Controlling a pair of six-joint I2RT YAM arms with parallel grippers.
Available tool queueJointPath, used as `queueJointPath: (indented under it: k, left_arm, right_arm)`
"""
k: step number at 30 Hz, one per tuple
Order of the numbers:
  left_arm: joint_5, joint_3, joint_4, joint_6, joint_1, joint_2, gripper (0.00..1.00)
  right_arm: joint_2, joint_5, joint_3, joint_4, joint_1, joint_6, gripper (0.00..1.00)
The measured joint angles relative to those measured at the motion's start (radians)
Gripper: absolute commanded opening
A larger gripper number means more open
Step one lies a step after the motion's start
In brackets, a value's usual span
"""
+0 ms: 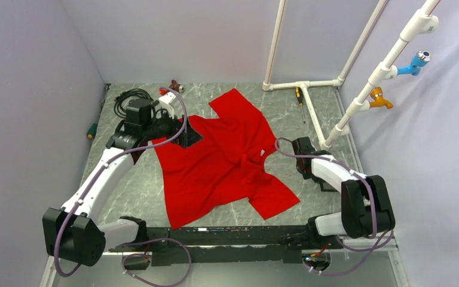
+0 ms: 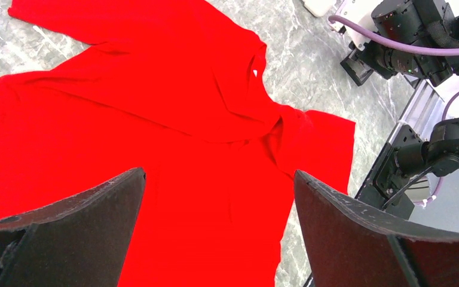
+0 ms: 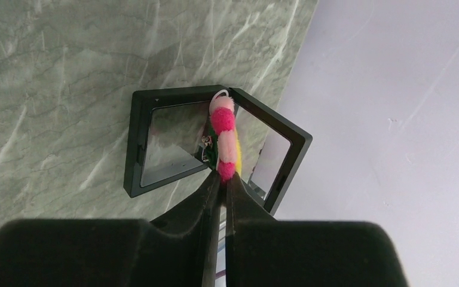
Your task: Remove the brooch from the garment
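Observation:
The red T-shirt [image 1: 227,161] lies spread flat on the marble table, its small white neck label [image 1: 263,153] toward the right; it also fills the left wrist view [image 2: 155,119]. My left gripper [image 1: 182,136] is open and empty, hovering over the shirt's far left part, jaws wide apart [image 2: 218,173]. My right gripper [image 3: 222,178] is shut on the brooch [image 3: 224,140], a small pink flower pin with some yellow, and holds it off the shirt, just above an open black case [image 3: 155,149]. The right gripper [image 1: 303,156] is to the right of the shirt; the brooch is too small to see in the top view.
A white pipe frame [image 1: 314,113] stands at the back right, with blue [image 1: 415,63] and orange [image 1: 379,98] fittings. A screwdriver [image 1: 299,94] lies by it. Black cables [image 1: 130,95] lie at the back left. Grey walls enclose the table.

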Motion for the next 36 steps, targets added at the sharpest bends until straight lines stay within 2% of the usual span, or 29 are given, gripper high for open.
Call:
queueJointPath:
  k: [7,16,21,28,30,36]
  left_arm:
    - [0.002,0.0,0.005,0.0,0.011,0.003,0.99]
    - [0.005,0.004,0.007,0.0,0.015,0.013,0.99]
    - [0.014,0.005,0.008,-0.001,0.015,0.013,0.99]
    - [0.027,0.005,0.008,-0.004,0.017,0.017,1.0]
    - [0.033,0.006,0.007,-0.004,0.017,0.019,1.0]
    - [0.067,0.035,-0.031,0.027,0.037,0.033,0.99]
  right_arm:
    - [0.005,-0.031,0.0,-0.005,0.0,-0.007,0.31]
    - [0.005,-0.096,0.008,-0.047,0.0,-0.01,0.41]
    - [0.004,-0.135,0.029,-0.076,0.0,-0.011,0.56]
    - [0.0,-0.19,0.054,-0.119,0.011,-0.01,0.69]
    - [-0.006,-0.214,0.075,-0.139,0.016,-0.011,0.75]
    - [-0.041,-0.332,0.226,-0.222,0.018,-0.02,0.83]
